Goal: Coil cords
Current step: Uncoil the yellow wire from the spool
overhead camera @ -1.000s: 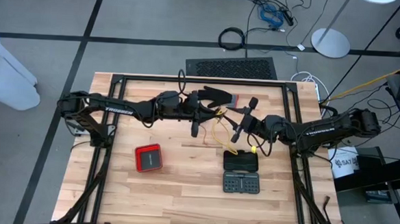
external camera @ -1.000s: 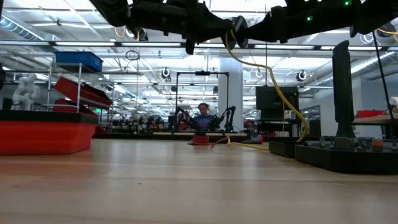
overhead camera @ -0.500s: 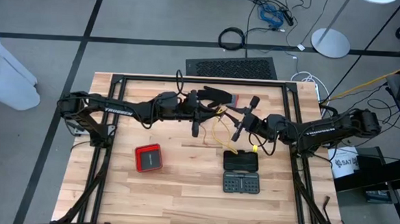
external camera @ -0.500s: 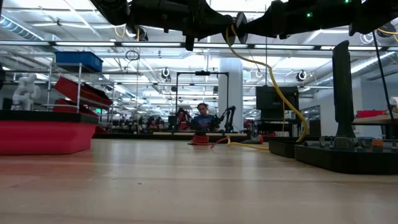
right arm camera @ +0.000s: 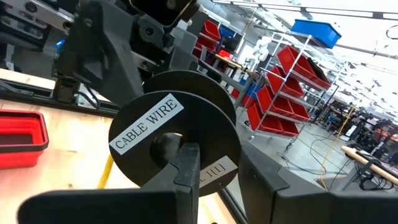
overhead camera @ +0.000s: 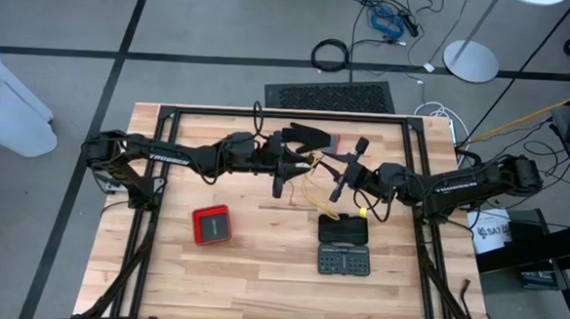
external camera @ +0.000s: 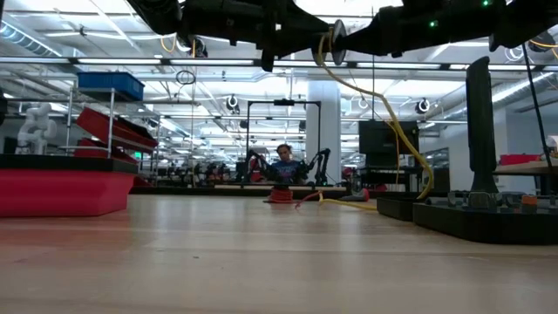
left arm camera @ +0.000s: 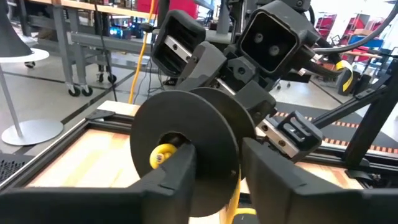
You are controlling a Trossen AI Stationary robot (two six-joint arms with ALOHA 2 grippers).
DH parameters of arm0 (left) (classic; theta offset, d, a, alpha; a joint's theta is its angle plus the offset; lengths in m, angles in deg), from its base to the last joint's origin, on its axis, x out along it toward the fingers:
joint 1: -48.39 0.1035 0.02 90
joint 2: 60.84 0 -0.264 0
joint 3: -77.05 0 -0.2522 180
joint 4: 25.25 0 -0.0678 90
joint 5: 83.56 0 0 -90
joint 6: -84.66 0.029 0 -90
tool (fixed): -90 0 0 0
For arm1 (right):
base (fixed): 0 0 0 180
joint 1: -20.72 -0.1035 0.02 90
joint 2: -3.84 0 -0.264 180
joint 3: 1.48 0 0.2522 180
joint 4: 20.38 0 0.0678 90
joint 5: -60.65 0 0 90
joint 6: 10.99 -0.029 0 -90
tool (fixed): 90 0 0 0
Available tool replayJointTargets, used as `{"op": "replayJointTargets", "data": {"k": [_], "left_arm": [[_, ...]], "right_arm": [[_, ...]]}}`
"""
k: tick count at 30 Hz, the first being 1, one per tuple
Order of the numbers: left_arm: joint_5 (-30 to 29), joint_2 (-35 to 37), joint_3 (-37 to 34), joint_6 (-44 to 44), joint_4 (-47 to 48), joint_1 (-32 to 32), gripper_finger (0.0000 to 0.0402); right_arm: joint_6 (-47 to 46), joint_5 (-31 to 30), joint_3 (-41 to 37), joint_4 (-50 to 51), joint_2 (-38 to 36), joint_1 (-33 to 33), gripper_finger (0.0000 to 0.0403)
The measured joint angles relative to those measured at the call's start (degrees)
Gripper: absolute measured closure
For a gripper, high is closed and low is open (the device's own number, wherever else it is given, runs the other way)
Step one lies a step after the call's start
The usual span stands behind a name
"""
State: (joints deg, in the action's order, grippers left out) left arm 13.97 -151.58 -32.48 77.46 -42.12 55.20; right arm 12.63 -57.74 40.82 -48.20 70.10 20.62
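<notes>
A black spool (right arm camera: 180, 118) labelled "CABLE WIRE" hangs over the table's middle between my two grippers. A yellow cord (external camera: 388, 122) runs from the spool (external camera: 331, 39) down in a slack curve to the table beside the black case (overhead camera: 344, 243). My right gripper (right arm camera: 221, 168) is shut on the spool from the right. My left gripper (left arm camera: 217, 162) comes level from the left. Its fingers stand open, one on each side of the spool (left arm camera: 180, 130), whose hub shows yellow. My right gripper pinches the spool between its two fingers, one finger (right arm camera: 186, 165) on the labelled outer face (right arm camera: 152, 124) just below the hub, the other past the rim. The fingers come level from the table's right. The spool is lifted clear. Whether my left gripper touches the spool, I cannot tell.
A black glove with a red cuff (overhead camera: 306, 136) lies just beyond the grippers, toward the far edge. A red box (overhead camera: 211, 224) sits near left of centre. The open black case fills the near right. A black frame (overhead camera: 170, 124) borders the table.
Both arms have kept their place. In the low view the spool has shifted slightly between the grippers, and the upper stretch of the yellow cord hangs in a slightly different curve.
</notes>
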Motion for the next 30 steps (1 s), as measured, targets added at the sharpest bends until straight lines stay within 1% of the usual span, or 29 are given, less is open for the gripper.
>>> {"op": "replayJointTargets", "data": {"k": [6, 10, 14, 17, 19, 23, 26, 30], "left_arm": [[0.1, 0.0, 0.0, 0.0, 0.8, 0.1, 0.0197], [0.0, 0.0, 0.1, 0.1, 3.9, 0.2, 0.0173], [-0.7, 0.1, 0.2, 0.2, 6.5, 0.2, 0.0169], [-3.0, 0.1, -0.8, 0.2, 8.0, 0.2, 0.0169], [-3.1, -0.1, -1.9, 0.3, 8.5, 0.2, 0.0169], [-2.8, 0.0, -2.9, 0.1, 6.6, 0.6, 0.0169], [-3.3, 0.0, -3.1, 0.1, 5.1, 0.6, 0.0169], [-4.8, 0.0, -3.1, 0.5, 4.6, 0.9, 0.0169]], "right_arm": [[0.3, -1.0, 0.0, 0.3, 0.0, 0.0, 0.0337], [1.1, -1.6, -0.1, 0.8, 0.0, 0.0, 0.0337], [1.1, -1.6, -0.1, 0.8, 0.0, 0.0, 0.0338], [0.7, -3.0, -0.1, -0.2, -1.0, 0.0, 0.034], [0.6, -3.9, 0.0, -0.8, -2.3, -0.4, 0.0368], [1.4, -3.1, 0.0, 0.9, -4.8, -1.2, 0.04], [1.2, -3.1, 0.0, 2.0, -6.5, -1.4, 0.0402], [-0.2, -2.6, 0.0, 6.1, -7.7, -1.4, 0.0401]]}}
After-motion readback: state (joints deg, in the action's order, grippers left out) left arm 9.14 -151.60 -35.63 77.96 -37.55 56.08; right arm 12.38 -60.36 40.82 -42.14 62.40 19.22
